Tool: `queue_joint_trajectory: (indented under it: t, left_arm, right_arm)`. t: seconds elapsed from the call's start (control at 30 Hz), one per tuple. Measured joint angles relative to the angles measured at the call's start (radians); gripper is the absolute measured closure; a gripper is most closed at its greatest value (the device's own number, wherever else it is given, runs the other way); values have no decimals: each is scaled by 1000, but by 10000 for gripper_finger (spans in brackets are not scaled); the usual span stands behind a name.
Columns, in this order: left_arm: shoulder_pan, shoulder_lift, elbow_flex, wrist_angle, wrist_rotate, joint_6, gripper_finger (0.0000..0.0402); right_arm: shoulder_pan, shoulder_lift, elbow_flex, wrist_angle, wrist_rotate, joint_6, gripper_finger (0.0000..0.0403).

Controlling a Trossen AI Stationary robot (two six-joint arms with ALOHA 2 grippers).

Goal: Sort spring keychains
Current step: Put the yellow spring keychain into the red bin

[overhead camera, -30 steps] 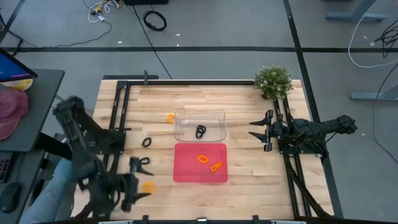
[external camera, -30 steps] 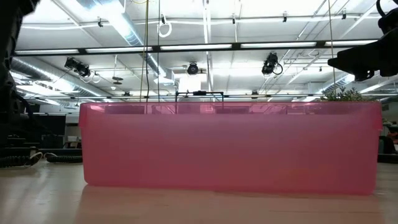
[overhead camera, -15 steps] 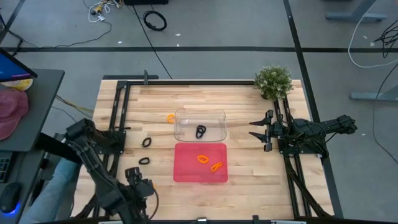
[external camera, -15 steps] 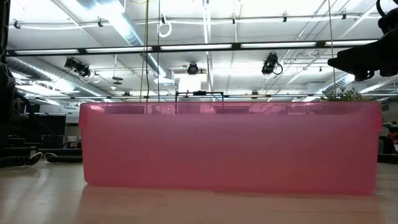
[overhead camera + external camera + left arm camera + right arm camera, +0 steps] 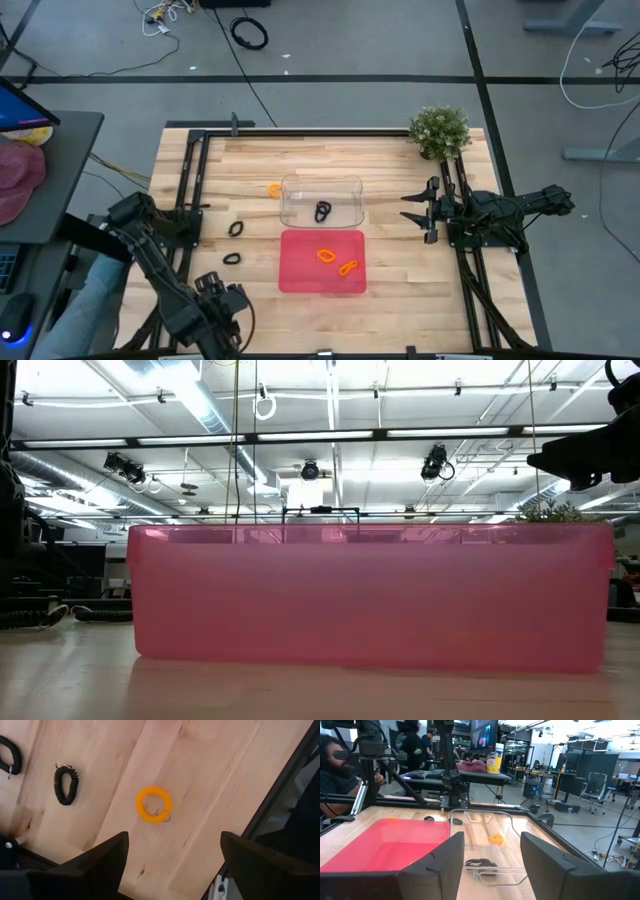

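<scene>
Left gripper (image 5: pixel 172 855) fingers apart, empty, over orange keychain (image 5: pixel 154 804) near table (image 5: pixel 400 300) front-left edge; bare wood around. Right gripper (image 5: pixel 418 212) parked right, fingers apart.

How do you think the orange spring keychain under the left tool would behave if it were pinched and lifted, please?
The orange spring keychain is a thin coiled loop, so it would probably squash and flex. It looks light. Its small metal ring would likely dangle. Lying flat on the wooden table, it seems unlikely to roll.
</scene>
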Motion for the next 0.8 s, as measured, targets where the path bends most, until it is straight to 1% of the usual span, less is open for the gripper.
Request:
queue_joint_trajectory:
  t: [0.6, 0.8]
  left_arm:
    - [-12, 0, 0, 13, -4, -46, 81]
    - [-15, 65, 0, 22, 12, -47, 81]
  right_arm:
    - [0, 0, 0, 0, 0, 0, 204]
    - [0, 0, 0, 0, 0, 0, 204]
